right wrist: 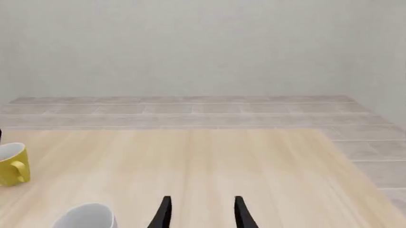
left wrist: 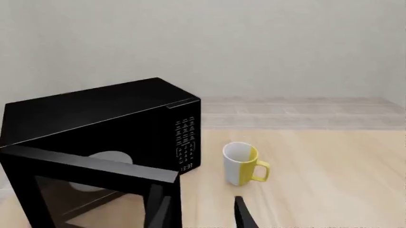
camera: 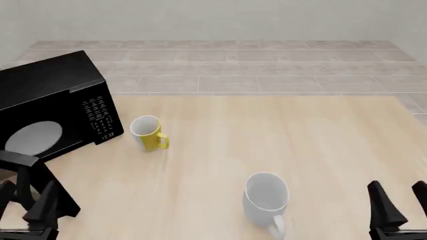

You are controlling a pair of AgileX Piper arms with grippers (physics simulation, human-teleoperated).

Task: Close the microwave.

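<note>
Black microwave [camera: 53, 105] sits at 10 o'clock on the wood table [camera: 280, 150], door [left wrist: 89, 190] swung open toward the near edge, white plate [camera: 32, 137] visible inside. Left gripper [camera: 27, 200] is at 8 o'clock just beside the door edge, fingers spread, holding nothing. Right gripper [camera: 398, 202] at 4 o'clock, fingers spread, empty. Yellow mug [camera: 148, 133] stands just beside the keypad [camera: 99, 117]; white mug [camera: 267, 200] at 6 o'clock.

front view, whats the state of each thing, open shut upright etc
microwave: door swung open, white plate inside
yellow mug: upright, empty
white mug: upright, empty
left gripper: open, holding nothing, beside the door's edge
right gripper: open, holding nothing
</note>
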